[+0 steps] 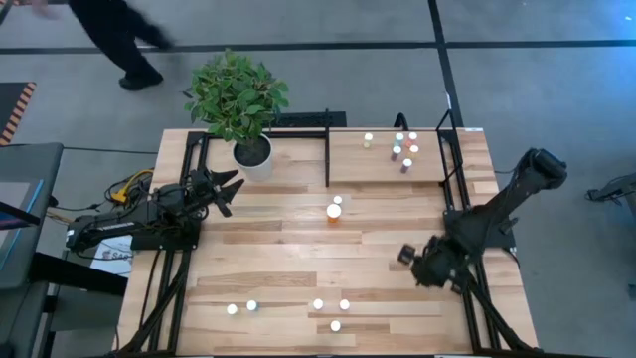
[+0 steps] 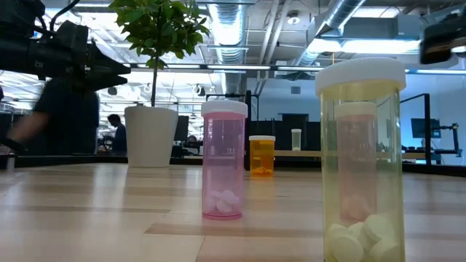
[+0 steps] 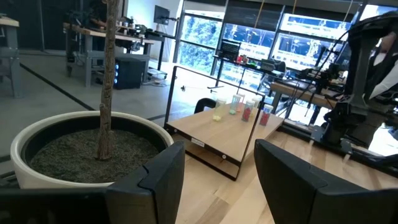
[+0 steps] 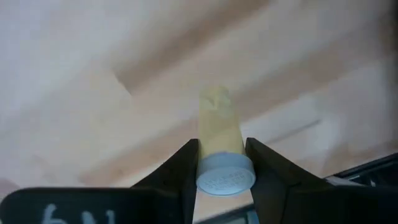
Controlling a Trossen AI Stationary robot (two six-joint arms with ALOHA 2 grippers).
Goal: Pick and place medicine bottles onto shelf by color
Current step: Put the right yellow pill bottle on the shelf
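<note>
My right gripper point(image 4: 224, 167) is shut on a pale yellow medicine bottle point(image 4: 219, 130) with a white cap; in the high view it hangs over the table's right side point(image 1: 412, 261). My left gripper point(image 3: 217, 180) stands open with nothing between its fingers, level, beside the white plant pot point(image 3: 93, 149) at the table's left point(image 1: 231, 189). Several bottles point(image 1: 402, 149) stand on their bases on the shelf point(image 1: 383, 169) at the far right. An orange bottle point(image 1: 334, 210) stands mid-table. Several more point(image 1: 318, 305) stand near the front edge, among them a pink one point(image 2: 223, 171) and a yellowish one point(image 2: 362, 167). My right gripper pinches the bottle between its two fingers point(image 4: 186, 168) at its cap end point(image 4: 225, 175), one finger on either side. The fingers slant steeply down from above. The bottle points away below them, cap toward the wrist, its base apparently clear of the table.
The potted plant point(image 1: 238, 99) stands at the far left next to the shelf's black frame point(image 1: 328, 159). Black frame bars run along the table's left and right sides. A person point(image 1: 124, 40) walks on the floor beyond the far edge. Bare planks lie between the mid-table bottle and the front row.
</note>
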